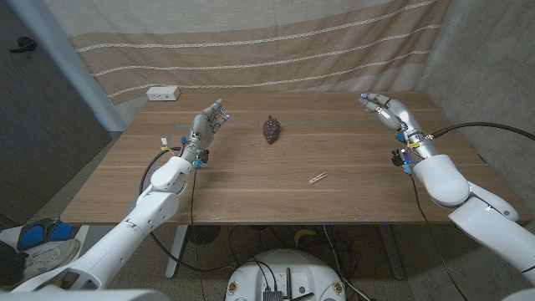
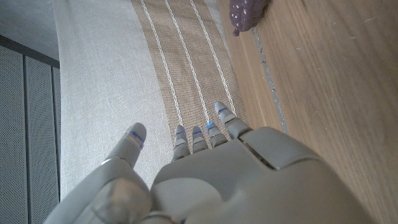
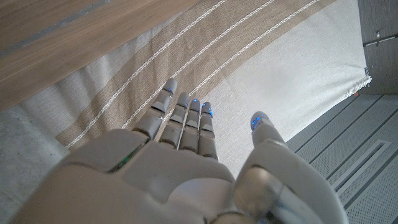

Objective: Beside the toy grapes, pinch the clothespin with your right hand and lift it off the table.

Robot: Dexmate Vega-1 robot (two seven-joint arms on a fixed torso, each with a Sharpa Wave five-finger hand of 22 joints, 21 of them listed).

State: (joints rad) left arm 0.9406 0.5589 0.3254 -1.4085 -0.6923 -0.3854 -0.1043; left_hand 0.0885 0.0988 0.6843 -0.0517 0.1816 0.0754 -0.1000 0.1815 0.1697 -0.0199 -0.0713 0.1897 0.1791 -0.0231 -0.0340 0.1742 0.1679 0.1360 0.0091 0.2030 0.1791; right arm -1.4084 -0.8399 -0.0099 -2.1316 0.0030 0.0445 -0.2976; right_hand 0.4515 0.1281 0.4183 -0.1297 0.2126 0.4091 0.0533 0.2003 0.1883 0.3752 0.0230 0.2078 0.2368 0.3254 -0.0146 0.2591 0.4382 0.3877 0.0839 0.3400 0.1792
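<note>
Lying on the bare wood toward the right front of the table (image 1: 251,188), the clothespin (image 1: 318,178) is a small pale piece set at a slight angle, touched by nothing. The toy grapes (image 1: 271,129), a dark purple bunch, sit well apart from it, farther back and nearer the middle; in the left wrist view the same bunch (image 2: 247,14) rests on the wood close to the table's far edge. The right hand (image 1: 383,109) hovers over the back right corner, well away from the clothespin, fingers partly open with nothing in them; its wrist view shows the fingers (image 3: 184,121) against the cloth. The left hand (image 1: 207,122) stands at the back left, likewise empty, fingers apart. The tabletop is brown wood with long grain. Behind it hangs a beige curtain (image 1: 251,42) with thin white stripes. A small white box (image 1: 163,94) sits at the back left corner, and grey wall panels flank the scene.
</note>
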